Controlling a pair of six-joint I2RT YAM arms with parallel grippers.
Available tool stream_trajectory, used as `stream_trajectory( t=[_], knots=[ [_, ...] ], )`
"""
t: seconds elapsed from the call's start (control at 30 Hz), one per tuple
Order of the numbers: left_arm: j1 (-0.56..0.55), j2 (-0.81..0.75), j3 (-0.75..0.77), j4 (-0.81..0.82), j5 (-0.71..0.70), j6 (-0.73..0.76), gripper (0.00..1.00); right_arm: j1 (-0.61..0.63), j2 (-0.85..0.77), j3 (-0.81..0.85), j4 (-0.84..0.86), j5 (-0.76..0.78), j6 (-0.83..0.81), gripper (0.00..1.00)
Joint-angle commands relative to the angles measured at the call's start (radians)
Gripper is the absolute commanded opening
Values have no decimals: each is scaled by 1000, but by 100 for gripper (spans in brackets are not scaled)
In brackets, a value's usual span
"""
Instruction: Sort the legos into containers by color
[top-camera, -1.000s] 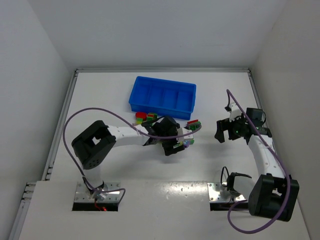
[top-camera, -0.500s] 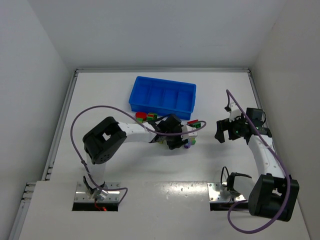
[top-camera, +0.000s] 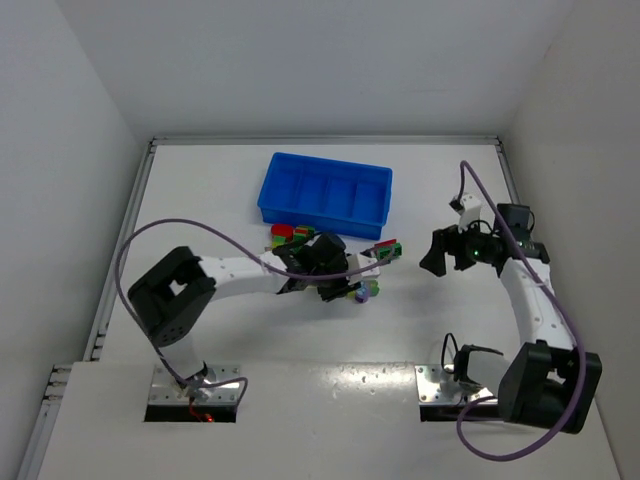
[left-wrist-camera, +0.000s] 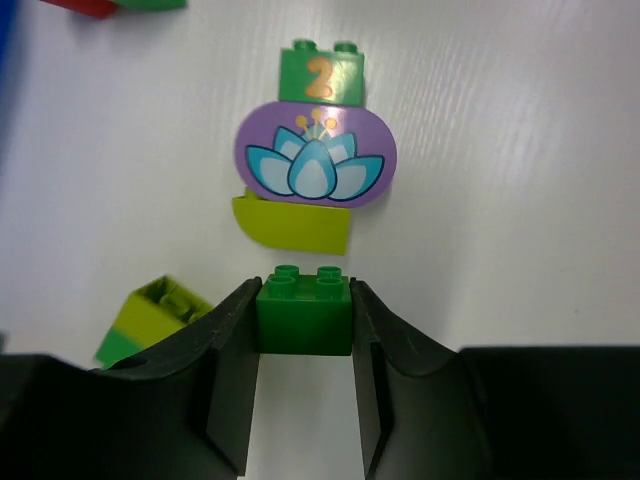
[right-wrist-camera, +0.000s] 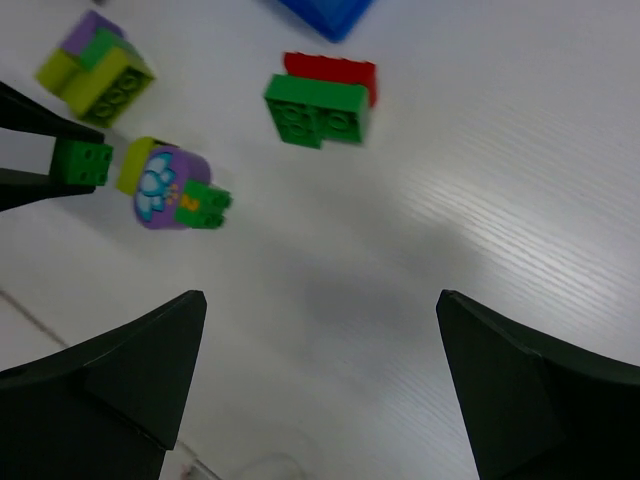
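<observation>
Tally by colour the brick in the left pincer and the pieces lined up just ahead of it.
Green: 2, the held brick and the numbered brick.
Purple: 1, the flower oval.
Yellow-green: 1, the flat piece.
Total: 4.

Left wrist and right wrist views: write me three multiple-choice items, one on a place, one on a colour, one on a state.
1. The purple lotus piece lies:
A) between the green "2" brick and the yellow-green piece
B) alone, far from any brick
C) atop a red stack

2. The held brick in the left pincer is:
A) red
B) purple
C) dark green

3. The right pincer is:
A) shut on a brick
B) open, holding nothing
C) shut, holding nothing

Answers:
1 A, those two flank it on opposite sides.
2 C, dark green studs show between the fingers.
3 B, its fingers stand wide apart with nothing between them.
</observation>
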Motion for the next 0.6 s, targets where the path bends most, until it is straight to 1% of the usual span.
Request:
stream_trajectory(
  t=[0.0,0.03,0.07,0.17,0.2,0.3,0.4,0.5,0.53,0.57],
  knots=[
    [5,-161,-20,23,-41,-18,0,8,61,75,-51,-267,26,99],
    [19,-194,-20,-3,-42,-30,0,17,87,84,-62,-300,26,99],
    [31,-209,-20,-3,-42,-42,0,17,152,105,-79,-360,26,99],
    [41,-243,-20,-23,-51,-42,0,26,258,149,-159,-437,-33,99],
    [41,-243,-20,-23,-51,-42,0,37,325,158,-188,-446,-33,99],
    [50,-252,-11,-33,-51,-53,0,46,443,195,-251,-501,-119,99],
    [90,-240,27,-33,-37,-81,0,46,506,231,-338,-526,-190,99],
    [169,-209,99,-23,-107,-131,0,34,528,244,-348,-535,-202,99],
    [194,-174,157,-23,-124,-146,0,23,528,244,-339,-535,-202,99],
    [244,-153,190,-23,-138,-177,0,23,528,244,-338,-526,-202,99]
  ],
)
